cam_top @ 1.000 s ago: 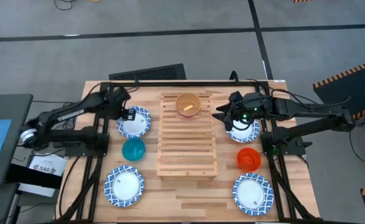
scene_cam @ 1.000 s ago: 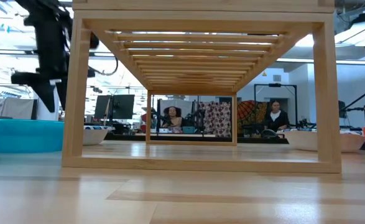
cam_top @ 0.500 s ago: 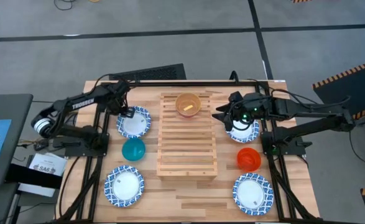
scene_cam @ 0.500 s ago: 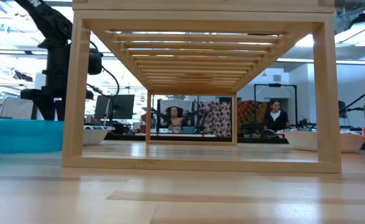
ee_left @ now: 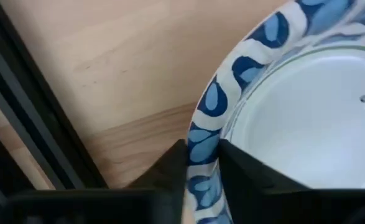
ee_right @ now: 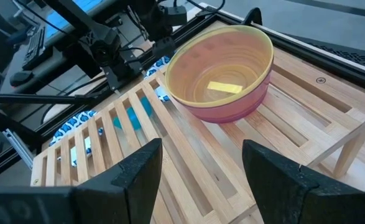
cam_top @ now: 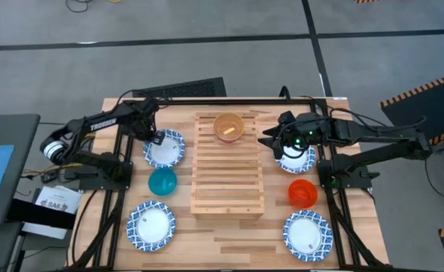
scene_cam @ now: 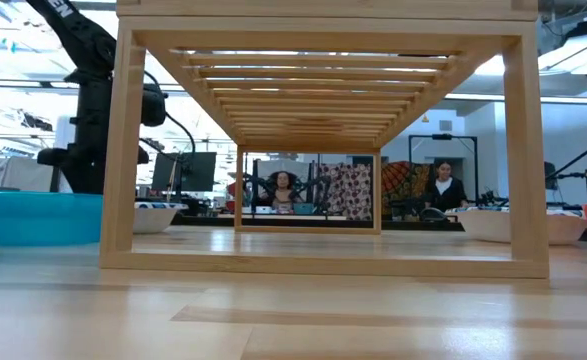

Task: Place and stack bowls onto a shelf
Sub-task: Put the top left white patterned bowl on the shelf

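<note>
My left gripper (cam_top: 155,138) is down at the far-left rim of the far left blue-patterned bowl (cam_top: 163,148), shut on that rim. The bowl sits on the tabletop. A yellow bowl nested in a purple one (cam_top: 228,127) stands on the far end of the slatted shelf (cam_top: 228,181). My right gripper (cam_top: 268,141) hovers open beside the shelf's right edge, over the far right blue-patterned bowl (cam_top: 296,159), touching nothing; its wide-apart fingers (ee_right: 135,177) frame the stacked bowls (ee_right: 222,71). The teal bowl (cam_top: 162,181) and red bowl (cam_top: 302,193) rest on the table. My left gripper pinches the blue-patterned rim (ee_left: 202,146) at the bowl's far-left side, one finger (ee_left: 244,174) inside the bowl and one (ee_left: 170,174) outside. The fingers come from above, pointing down. The bowl (scene_cam: 155,216) rests with its base on the table.
Two more blue-patterned bowls lie at the near left (cam_top: 151,224) and near right (cam_top: 308,235). Black frame rails (cam_top: 119,204) run along both sides of the tabletop. The near half of the shelf top is bare slats. People sit in the room beyond the table (scene_cam: 443,185).
My left arm has swung its elbow toward the far edge, and its gripper has come down onto the far-left rim of the blue-patterned bowl. The bowl has stayed in place. My right arm has kept still.
</note>
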Controlling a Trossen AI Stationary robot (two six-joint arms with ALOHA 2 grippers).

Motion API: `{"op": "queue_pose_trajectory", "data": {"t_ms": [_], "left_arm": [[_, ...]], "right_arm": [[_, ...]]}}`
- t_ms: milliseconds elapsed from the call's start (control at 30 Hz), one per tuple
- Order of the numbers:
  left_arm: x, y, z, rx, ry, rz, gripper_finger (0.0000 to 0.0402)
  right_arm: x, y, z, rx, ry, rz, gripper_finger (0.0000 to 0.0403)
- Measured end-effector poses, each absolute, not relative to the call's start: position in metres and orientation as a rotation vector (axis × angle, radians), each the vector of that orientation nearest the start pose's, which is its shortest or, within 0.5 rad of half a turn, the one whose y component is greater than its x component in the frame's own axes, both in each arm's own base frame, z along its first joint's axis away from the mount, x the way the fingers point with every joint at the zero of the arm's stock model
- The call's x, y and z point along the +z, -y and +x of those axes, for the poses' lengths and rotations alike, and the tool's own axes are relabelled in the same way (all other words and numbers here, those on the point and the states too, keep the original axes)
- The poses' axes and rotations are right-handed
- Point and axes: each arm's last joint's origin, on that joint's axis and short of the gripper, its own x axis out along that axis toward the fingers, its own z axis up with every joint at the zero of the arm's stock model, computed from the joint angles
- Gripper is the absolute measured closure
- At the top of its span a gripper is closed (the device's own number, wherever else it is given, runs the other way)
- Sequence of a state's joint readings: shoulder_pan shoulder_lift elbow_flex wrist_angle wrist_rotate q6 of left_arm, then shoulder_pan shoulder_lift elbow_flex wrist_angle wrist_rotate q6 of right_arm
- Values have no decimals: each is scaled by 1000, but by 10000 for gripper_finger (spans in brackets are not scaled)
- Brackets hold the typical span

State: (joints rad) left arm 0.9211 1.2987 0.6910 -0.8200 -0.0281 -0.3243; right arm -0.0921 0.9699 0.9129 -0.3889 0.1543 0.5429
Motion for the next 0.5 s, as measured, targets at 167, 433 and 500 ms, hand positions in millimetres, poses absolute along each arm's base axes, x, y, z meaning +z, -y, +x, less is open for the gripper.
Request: {"op": "queue_pose_trajectory", "data": {"t_ms": [167,433,500], "left_arm": [[182,-155,117,991,-1159,-869,391],[247,-154,110,1004,-1047,-804,400],[273,-153,108,1022,-1000,-762,400]], "right_arm": [[326,23,204,-357,-369,517,154],[326,23,204,-357,-369,518,154],[326,23,204,-357,-369,518,154]]}}
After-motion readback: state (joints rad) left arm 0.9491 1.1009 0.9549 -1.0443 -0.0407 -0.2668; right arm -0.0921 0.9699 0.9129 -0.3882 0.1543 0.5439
